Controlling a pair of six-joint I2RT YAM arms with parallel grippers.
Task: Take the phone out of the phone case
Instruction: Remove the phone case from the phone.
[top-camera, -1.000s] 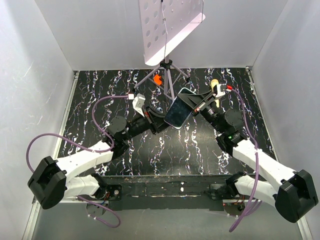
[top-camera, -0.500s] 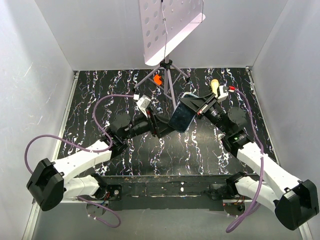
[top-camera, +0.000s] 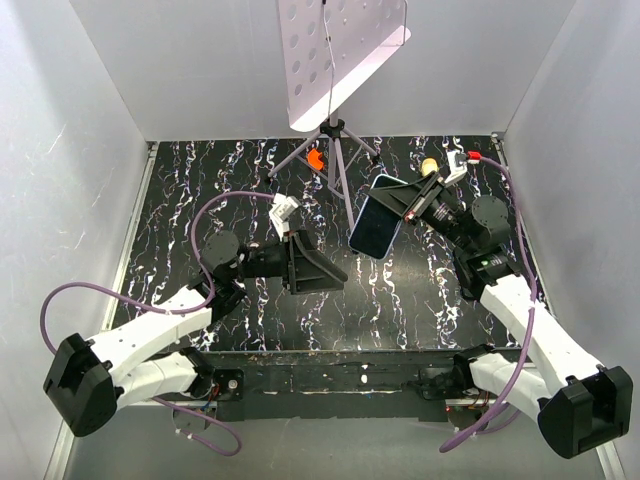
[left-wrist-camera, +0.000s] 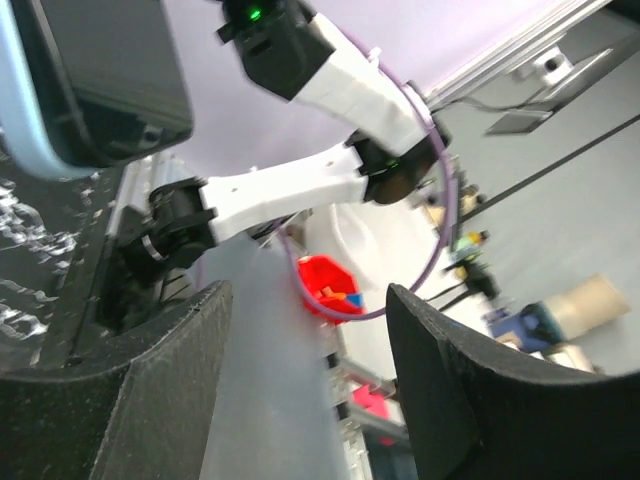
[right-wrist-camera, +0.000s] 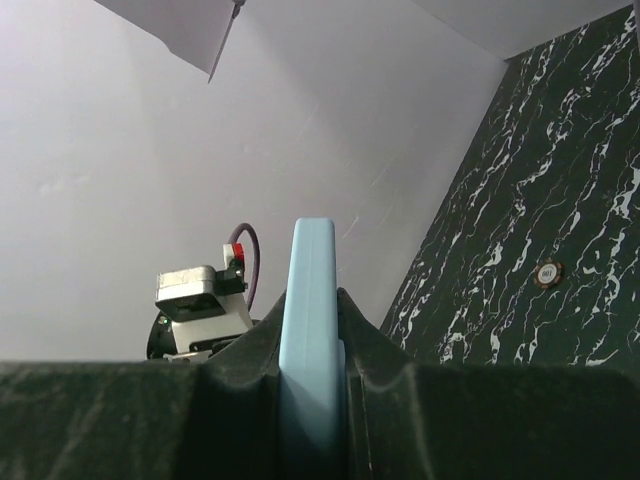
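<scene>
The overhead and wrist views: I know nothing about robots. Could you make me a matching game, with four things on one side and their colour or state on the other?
Things:
1. left gripper
2. right gripper
3. phone
4. phone case

Colour or state:
a. light blue
b. dark glossy screen
c. open, holding nothing
d. shut on the phone case

Pairs: 1-c, 2-d, 3-b, 4-a

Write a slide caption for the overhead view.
The right gripper clamps the phone case with the phone inside; the open left gripper sits apart.
</scene>
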